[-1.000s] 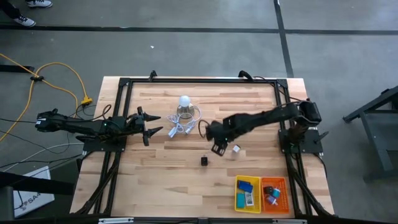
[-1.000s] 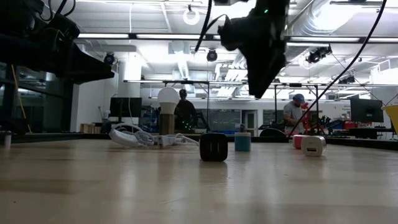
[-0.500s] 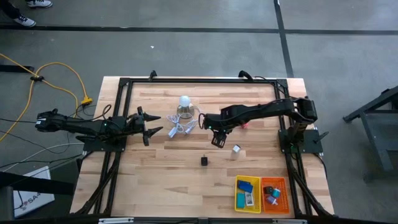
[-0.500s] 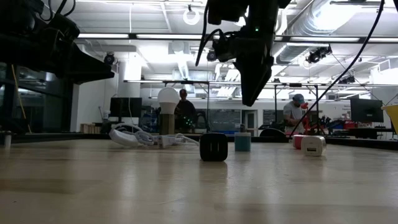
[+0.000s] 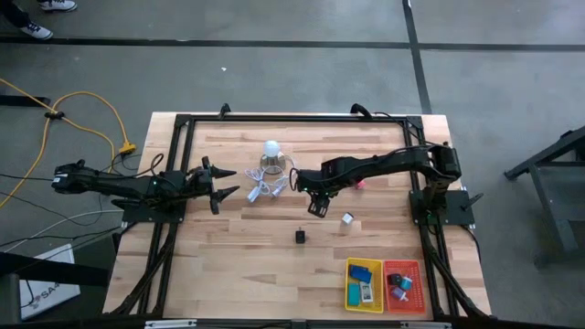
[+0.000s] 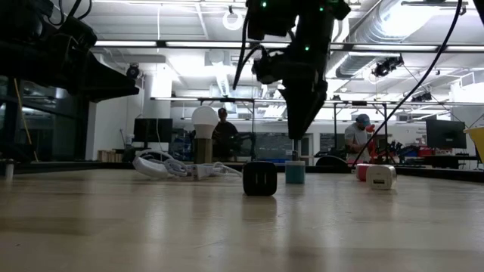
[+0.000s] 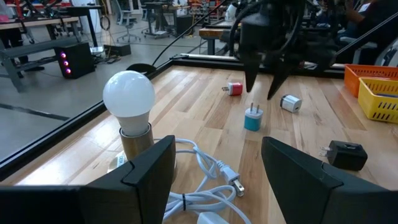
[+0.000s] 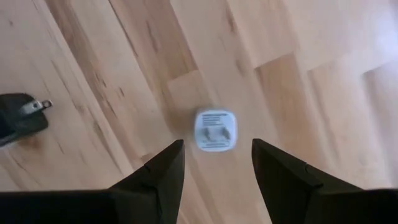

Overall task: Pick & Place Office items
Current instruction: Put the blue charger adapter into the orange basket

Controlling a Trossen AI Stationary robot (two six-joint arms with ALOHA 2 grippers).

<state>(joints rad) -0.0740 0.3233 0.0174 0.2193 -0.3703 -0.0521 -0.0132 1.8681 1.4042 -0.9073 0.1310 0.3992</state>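
Note:
A teal plug adapter (image 7: 252, 117) stands upright on the wood table, prongs up; from above it shows as a pale square (image 8: 215, 130). My right gripper (image 7: 261, 84) hangs open just over it, pointing down, fingers clear on either side (image 8: 217, 155). The high view has this gripper mid-table (image 5: 316, 203). A black adapter (image 5: 300, 236), a white cube (image 5: 347, 219) and a pink piece (image 5: 357, 183) lie loose nearby. My left gripper (image 5: 224, 187) waits open at the table's left, level.
A white bulb on a metallic base (image 5: 271, 151) with a looped white cord (image 5: 266, 188) stands between the two grippers. A yellow tray (image 5: 363, 285) and an orange tray (image 5: 404, 285) with small items sit at the near right corner. People show in the room behind (image 6: 355, 140).
My right gripper has swung toward the table's far edge and come down, rolling a little, and now hangs over the teal plug adapter. Its fingers have stayed open. Nothing on the table has moved.

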